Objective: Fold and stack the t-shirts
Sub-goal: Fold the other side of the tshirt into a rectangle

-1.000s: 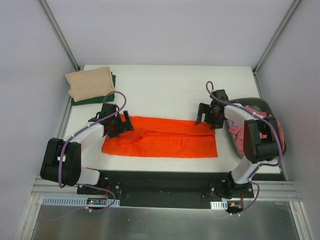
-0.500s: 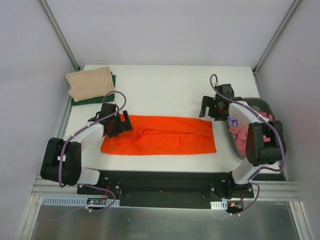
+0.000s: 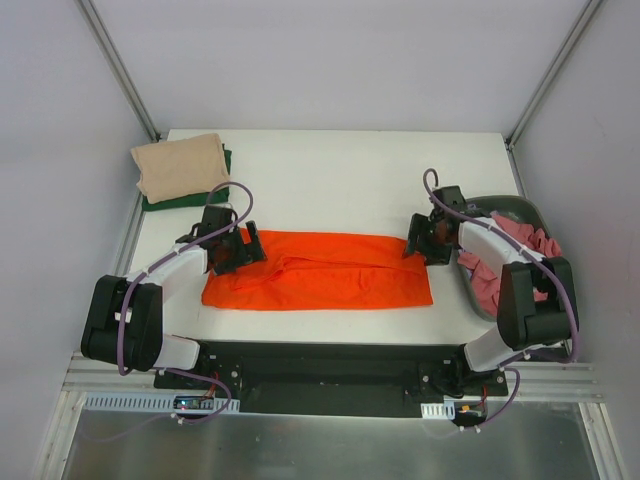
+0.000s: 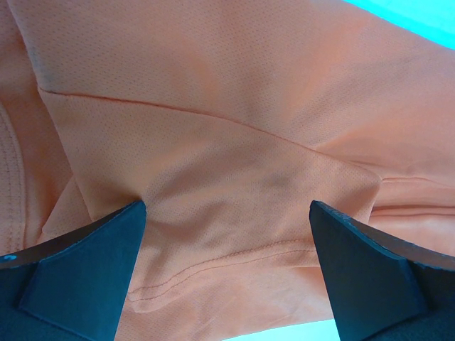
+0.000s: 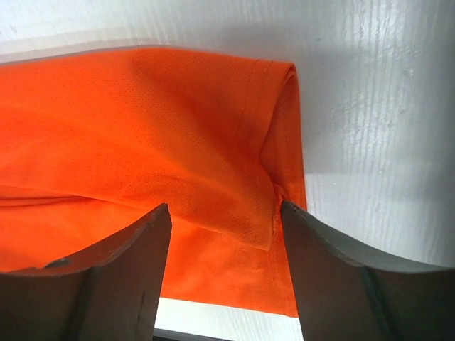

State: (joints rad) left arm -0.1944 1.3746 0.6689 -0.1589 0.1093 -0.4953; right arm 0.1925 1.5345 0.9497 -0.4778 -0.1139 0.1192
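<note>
Left gripper (image 3: 244,249) and right gripper (image 3: 416,244) hang, jaws apart, over opposite ends of the orange t-shirt (image 3: 330,272) (mid-frame).

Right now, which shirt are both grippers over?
The bright orange cloth t-shirt, spread mid-table; the beige one sits folded on the dark green one, far left.

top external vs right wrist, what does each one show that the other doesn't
Only top external: the beige shirt folded on a dark green shirt at the far left corner, the basket holding pink shirts, and the left tool over the left end of the orange shirt. Only right wrist: the hem stitching and doubled-over cloth corner between the open fingers of the right tool. Both: the orange shirt, the white table and the right tool.
</note>
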